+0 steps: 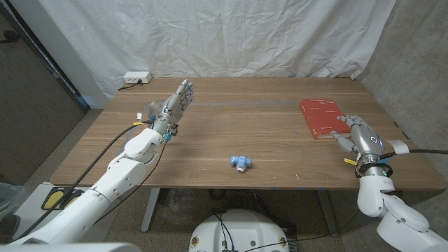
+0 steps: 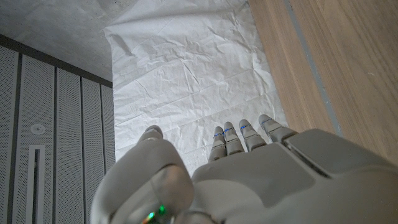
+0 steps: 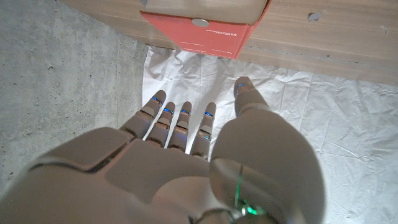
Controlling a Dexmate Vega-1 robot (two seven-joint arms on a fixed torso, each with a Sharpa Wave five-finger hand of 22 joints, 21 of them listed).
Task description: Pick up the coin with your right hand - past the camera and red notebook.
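Though tiny, could be made out as a coin (image 3: 200, 22) lying on the notebook (image 1: 321, 117), near the edge facing the right hand (image 1: 360, 136). Held nothing there, fingers apart, just beside that edge. Needed a low, slow reach, thumb and one fingertip closing on the coin's rim, without shoving the notebook. Called for no help from the left hand (image 1: 176, 103), raised, empty, fingers apart, nor worry about the camera (image 1: 240, 162), well apart mid-table.

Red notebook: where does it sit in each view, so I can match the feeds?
Head view: red notebook at the table's right side, just beyond the right hand.
Left wrist view: not in it.
Right wrist view: its edge at top centre, a small coin-like disc on it.
Shared landmark: white backdrop sheet.
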